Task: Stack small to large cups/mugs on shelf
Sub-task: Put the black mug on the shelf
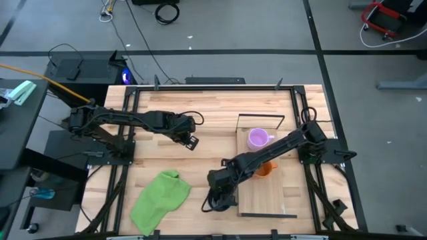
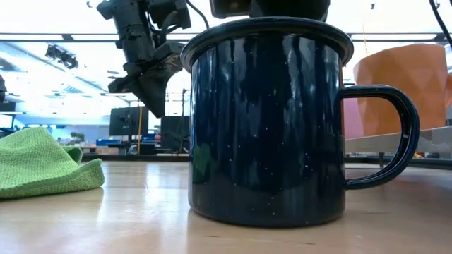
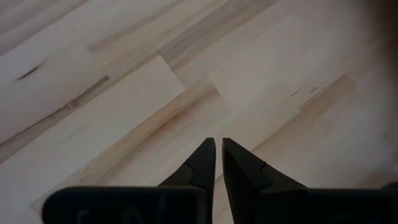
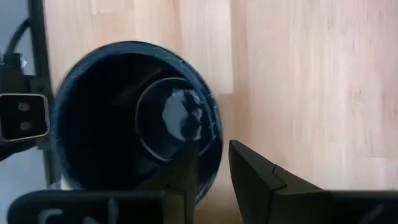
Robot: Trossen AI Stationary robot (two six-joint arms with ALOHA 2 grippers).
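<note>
The black mug (image 2: 268, 120) stands upright on its base on the tabletop near the front edge, its handle (image 2: 395, 134) toward the shelf. My right gripper (image 4: 214, 165) is above it, open, with one finger inside the mug and one outside, on either side of the rim (image 4: 216, 134). I see no touch. The light purple mug (image 1: 257, 139) and the orange mug (image 1: 265, 169) stand on the shelf board (image 1: 267, 193); my right arm partly hides the orange one. My left gripper (image 1: 191, 139) is shut and empty, above bare table.
A green cloth (image 1: 160, 195) lies crumpled at the front left of the table. The shelf's black wire frame (image 1: 261, 117) rises at its far end and another (image 1: 267, 215) at its near end. Bare tabletop (image 1: 200, 110) lies between the arms.
</note>
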